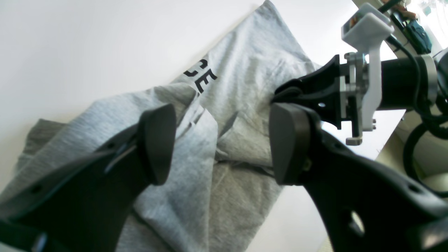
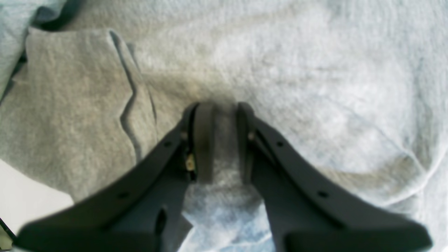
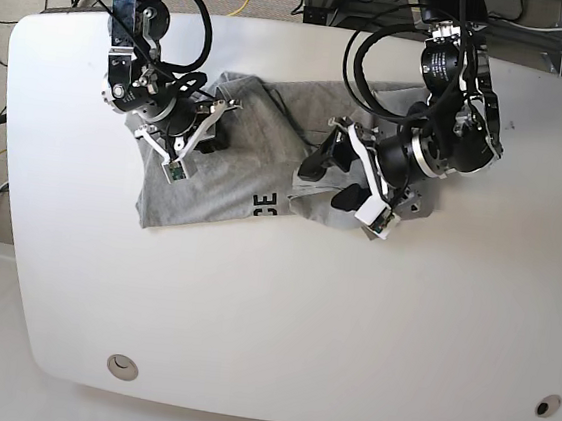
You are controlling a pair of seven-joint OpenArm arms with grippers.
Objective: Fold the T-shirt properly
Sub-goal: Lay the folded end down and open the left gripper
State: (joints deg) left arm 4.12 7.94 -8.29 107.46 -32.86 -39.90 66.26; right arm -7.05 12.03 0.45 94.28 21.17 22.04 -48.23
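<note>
The left gripper (image 1: 220, 143), a pair of black curved plastic fingers, stands wide apart with nothing between its pads; grey cloth shows through the gap, lying below it. In the base view this gripper (image 3: 333, 179) hovers over the right part of the garment, near the middle of the table.

The right gripper (image 2: 221, 140) has its two black fingers drawn close together, with nothing between the pads. In the base view it (image 3: 216, 123) sits at the far left part of the garment.

The large heather-grey short-sleeved cotton T-shirt (image 3: 229, 180) lies crumpled and partly folded over itself on the far half of the table, between the two arms. Black block lettering (image 3: 264, 205) shows on its near edge; the left wrist view catches the same letters (image 1: 201, 75) beside a turned-over flap of cloth. Loose creases and overlapping layers run across it.

The white rounded table (image 3: 279, 321) bears the shirt; its near half is bare. Black cables (image 3: 362, 58) loop from the left arm above the far edge.
</note>
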